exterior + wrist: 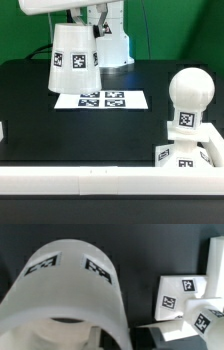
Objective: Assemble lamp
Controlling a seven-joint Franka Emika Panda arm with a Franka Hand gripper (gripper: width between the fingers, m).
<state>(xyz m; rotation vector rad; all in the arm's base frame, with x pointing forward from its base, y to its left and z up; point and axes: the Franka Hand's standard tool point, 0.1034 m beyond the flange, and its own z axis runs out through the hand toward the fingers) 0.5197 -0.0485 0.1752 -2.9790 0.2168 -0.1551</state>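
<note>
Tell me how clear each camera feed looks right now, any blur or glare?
Exterior view: evenly lit and fairly sharp; the shade, the bulb and the marker board have readable markers, with soft sheen on the black table. Wrist view: the shade fills the left half of the frame, bright, soft and out of focus up close.

Exterior view: you looked across the table [30,100] toward the shade [72,60], from low.
Wrist view: you saw that shade [70,286] close up; both views shared it.
</note>
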